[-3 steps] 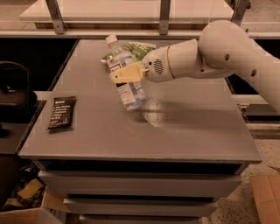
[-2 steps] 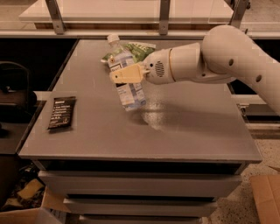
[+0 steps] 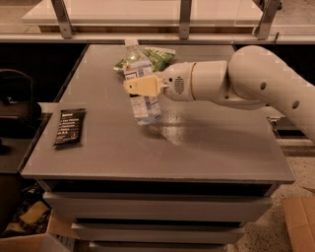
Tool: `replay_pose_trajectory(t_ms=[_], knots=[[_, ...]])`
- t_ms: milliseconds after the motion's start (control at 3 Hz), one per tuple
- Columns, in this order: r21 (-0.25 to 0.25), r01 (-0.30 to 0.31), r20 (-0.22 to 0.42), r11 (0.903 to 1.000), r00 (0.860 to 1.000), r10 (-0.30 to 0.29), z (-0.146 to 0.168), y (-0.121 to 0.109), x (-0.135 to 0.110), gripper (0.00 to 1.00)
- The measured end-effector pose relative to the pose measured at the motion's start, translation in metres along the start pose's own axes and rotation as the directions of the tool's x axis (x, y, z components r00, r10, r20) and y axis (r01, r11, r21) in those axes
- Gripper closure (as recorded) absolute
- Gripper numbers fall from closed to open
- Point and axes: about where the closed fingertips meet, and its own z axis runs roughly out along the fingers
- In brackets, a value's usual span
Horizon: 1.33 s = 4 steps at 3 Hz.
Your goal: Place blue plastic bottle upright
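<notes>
Robot test area, probably a lab or workshop bay. A white robot arm (image 3: 256, 81) reaches over a plain grey table (image 3: 211, 147) with stacked drawers below. Its gripper (image 3: 139, 87) hangs above the table's left middle, clasping a tilted bottle (image 3: 146, 109). Loose props, a bag (image 3: 156, 56) and a wrapper (image 3: 69, 127), lie on the top. Behind stands a white bench (image 3: 123, 12) on bare metal legs (image 3: 184, 19). Cardboard boxes (image 3: 300, 221) sit on the speckled floor (image 3: 266, 234) at both lower corners.
</notes>
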Motion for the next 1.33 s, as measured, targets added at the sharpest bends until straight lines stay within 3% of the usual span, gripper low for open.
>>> replay_pose_trajectory(t_ms=[333,667,1000,1333], knots=[[0.006,0.005,0.011,1.0000,1.000,-0.005,0.000,0.000,-0.001,1.00],[-0.025,0.053,0.032,0.9983,0.998,-0.052,0.001,0.002,-0.004,1.00],[-0.091,0.138,0.056,0.9863,0.990,-0.133,0.002,0.007,-0.007,1.00],[-0.153,0.197,0.075,0.9683,0.979,-0.188,0.001,0.011,-0.005,1.00]])
